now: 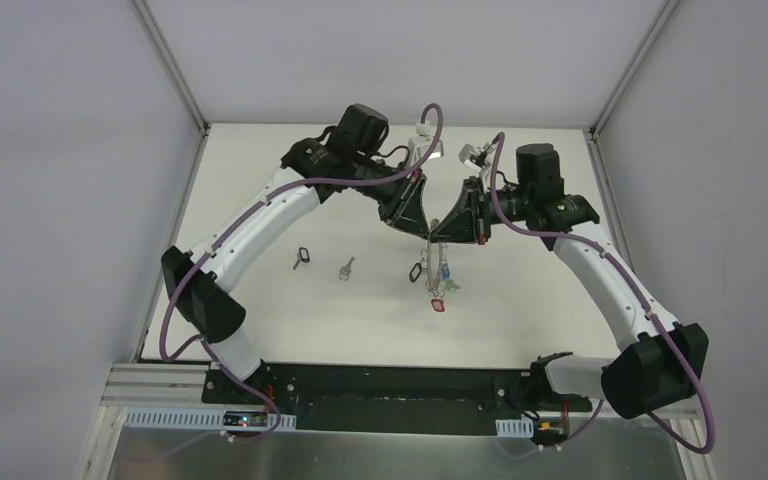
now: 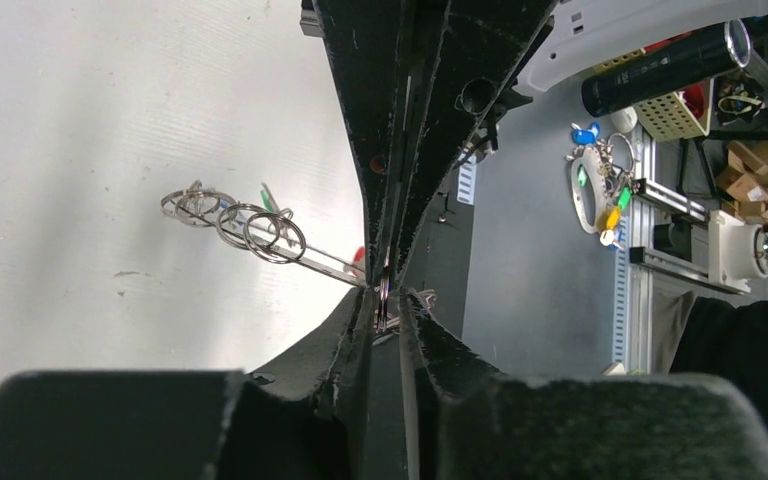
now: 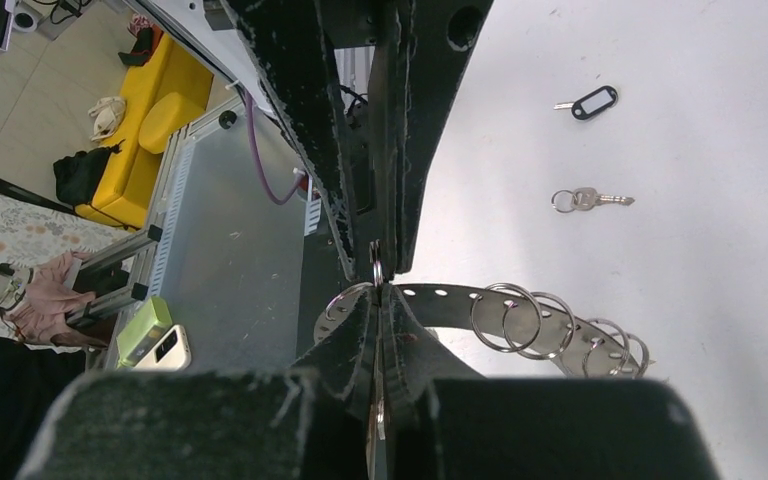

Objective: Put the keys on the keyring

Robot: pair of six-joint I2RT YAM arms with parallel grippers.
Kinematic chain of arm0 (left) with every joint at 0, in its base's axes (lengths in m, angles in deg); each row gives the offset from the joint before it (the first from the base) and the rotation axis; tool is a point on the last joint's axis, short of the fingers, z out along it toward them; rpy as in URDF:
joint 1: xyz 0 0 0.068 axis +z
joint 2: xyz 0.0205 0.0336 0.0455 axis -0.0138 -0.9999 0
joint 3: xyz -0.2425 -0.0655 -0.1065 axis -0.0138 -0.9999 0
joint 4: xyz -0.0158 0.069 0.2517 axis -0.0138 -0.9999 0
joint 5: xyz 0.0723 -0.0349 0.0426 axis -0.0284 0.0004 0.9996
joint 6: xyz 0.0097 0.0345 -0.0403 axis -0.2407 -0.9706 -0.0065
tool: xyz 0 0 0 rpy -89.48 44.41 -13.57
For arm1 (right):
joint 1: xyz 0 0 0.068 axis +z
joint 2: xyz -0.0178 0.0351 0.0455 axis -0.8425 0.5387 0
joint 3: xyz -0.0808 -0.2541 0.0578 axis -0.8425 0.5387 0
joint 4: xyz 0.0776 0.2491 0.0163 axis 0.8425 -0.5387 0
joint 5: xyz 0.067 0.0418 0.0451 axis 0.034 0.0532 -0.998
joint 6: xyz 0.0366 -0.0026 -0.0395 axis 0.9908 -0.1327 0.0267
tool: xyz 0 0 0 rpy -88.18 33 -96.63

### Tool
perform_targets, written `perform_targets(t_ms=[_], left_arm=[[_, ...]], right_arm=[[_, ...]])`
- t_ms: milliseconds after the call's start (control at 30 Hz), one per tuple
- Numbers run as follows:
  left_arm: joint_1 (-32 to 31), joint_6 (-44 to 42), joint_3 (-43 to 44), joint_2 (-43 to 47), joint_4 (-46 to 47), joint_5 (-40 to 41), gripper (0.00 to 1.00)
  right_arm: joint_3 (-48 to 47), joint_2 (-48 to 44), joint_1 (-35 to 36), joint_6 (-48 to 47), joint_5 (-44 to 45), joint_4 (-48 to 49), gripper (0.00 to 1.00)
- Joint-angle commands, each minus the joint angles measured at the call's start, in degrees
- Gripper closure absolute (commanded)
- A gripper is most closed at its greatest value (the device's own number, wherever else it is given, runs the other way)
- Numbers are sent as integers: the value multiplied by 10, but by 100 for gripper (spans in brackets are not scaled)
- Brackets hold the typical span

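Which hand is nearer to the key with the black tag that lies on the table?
Left, narrowly. The left hand stands on the side toward the black-tag key; the right hand meets it tip to tip, just beyond.

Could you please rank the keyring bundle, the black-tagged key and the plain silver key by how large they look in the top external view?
1. keyring bundle: clearly the largest.
2. black-tagged key and plain silver key: these look about alike, and both are too small to rank.

Bright, even light; soft shadows; blurred foreground.
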Motion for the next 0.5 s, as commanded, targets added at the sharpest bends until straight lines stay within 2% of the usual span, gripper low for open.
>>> perform_targets(t_ms=[0,200,467], left_arm=[[8,3,-1,22,9,-9,79],[27,28,-25,42,48,-17,64],[35,53,-169,112,248,-9,63]], right_arm=[[2,-15,-6,2,-20,21,100],[8,-12,-12,32,-16,47,100],[18,4,-16,167,-7,147,100]])
